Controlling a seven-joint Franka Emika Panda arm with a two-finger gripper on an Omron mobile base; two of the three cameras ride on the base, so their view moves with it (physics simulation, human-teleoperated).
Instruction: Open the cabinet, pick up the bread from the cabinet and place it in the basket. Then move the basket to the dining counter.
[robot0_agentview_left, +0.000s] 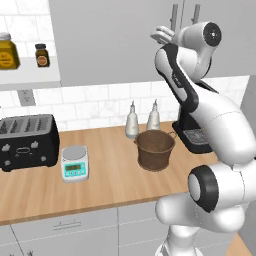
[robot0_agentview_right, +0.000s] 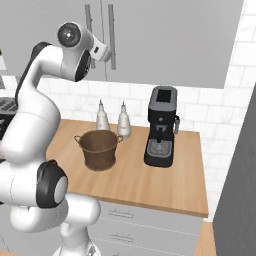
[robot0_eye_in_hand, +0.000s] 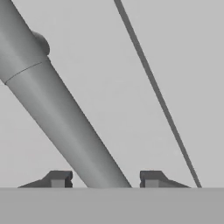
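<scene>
Your cabinet (robot0_agentview_right: 165, 40) is shut, both grey doors flat and flush, so the bread inside cannot be seen. One of its long silver bar handles (robot0_eye_in_hand: 65, 118) runs slantwise between your jaws (robot0_eye_in_hand: 105, 178) in the hand view, with a dark fingertip (robot0_eye_in_hand: 57, 179) on either side of it and a gap showing on each side of the bar. The jaws stand partly open around the handle, and you cannot tell that they have gripped it. The seam between the doors lies a little beyond the jaws on one side. Well below the jaws, the round woven basket (robot0_agentview_left: 155, 149) stands empty on the wooden worktop (robot0_agentview_left: 110, 175), with two pale bottles (robot0_agentview_left: 132, 121) just behind it, a black coffee machine (robot0_agentview_right: 161, 126) beside it, and a small kitchen scale (robot0_agentview_left: 75, 163) and a black toaster (robot0_agentview_left: 27, 141) farther along. By my judgement you are at the very first step: the door is yet to be pulled open, and the bread, the basket loading and the carry to the dining counter all remain.
</scene>
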